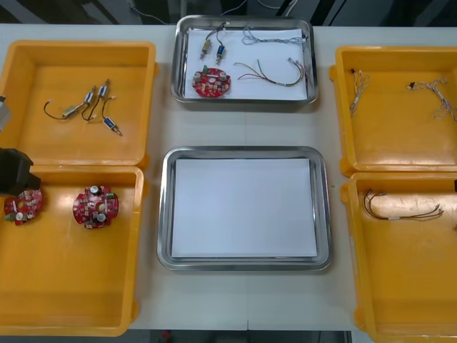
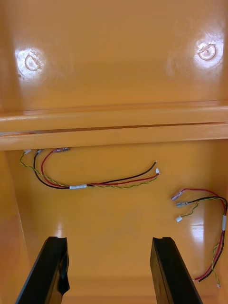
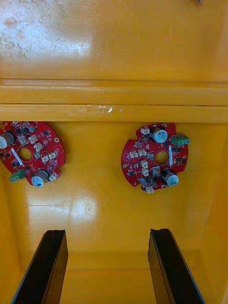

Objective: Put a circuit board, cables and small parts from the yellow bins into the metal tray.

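Left of the empty metal tray (image 1: 166, 214), the left gripper (image 3: 107, 232) holds its fingers open, short of two circuit boards (image 3: 156, 157); closing between them could catch neither. Right of the tray, the right gripper (image 2: 109, 240), also open, stands short of the thin, flat red and yellow cable (image 2: 78, 186).

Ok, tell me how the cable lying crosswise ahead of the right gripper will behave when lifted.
Probably floppy: the cable is thin wires lying in a loose curve on the yellow bin floor, so its ends would likely droop. Likely light. Its splayed wire ends might snag; the right gripper, open, stands short of it.
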`<state>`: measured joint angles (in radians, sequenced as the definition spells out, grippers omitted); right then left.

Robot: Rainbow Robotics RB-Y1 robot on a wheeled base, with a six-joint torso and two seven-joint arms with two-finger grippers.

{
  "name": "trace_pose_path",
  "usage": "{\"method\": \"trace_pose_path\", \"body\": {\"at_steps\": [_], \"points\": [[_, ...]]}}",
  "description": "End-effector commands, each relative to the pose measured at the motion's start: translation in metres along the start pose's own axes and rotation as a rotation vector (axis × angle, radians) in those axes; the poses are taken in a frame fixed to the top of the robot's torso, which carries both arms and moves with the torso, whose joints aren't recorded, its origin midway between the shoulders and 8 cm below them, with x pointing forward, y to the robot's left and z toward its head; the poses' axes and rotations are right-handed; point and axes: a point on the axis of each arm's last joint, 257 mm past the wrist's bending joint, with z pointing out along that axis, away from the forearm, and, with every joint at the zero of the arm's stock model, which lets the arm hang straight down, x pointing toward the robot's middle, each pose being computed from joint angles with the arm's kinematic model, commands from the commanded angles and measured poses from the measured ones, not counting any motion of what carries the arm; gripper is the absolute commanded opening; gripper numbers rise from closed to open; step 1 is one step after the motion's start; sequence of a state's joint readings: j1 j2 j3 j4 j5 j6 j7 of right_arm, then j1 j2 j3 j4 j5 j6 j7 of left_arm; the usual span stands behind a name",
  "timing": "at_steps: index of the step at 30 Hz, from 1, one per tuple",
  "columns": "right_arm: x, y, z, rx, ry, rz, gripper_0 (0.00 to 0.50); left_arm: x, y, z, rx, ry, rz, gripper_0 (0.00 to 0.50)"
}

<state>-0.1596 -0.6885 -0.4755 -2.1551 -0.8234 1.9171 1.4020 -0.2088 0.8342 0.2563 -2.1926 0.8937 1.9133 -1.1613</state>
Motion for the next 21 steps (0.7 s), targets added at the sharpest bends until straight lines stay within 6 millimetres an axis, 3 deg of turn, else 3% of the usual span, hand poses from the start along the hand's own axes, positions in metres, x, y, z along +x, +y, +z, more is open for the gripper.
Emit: {"method": "trace_pose_path", "body": {"at_steps": [1, 21], "points": [[-0.0004, -0.0121, -0.0085, 0.037, 0.0, 0.013, 0.5, -0.0041, 0.016, -0.014, -0.049, -0.026, 0.082, 0.5], [-0.0004, -0.0121, -0.0085, 0.037, 0.0, 0.013, 0.5, -0.0041, 0.016, -0.014, -0.049, -0.026, 0.082, 0.5]]}}
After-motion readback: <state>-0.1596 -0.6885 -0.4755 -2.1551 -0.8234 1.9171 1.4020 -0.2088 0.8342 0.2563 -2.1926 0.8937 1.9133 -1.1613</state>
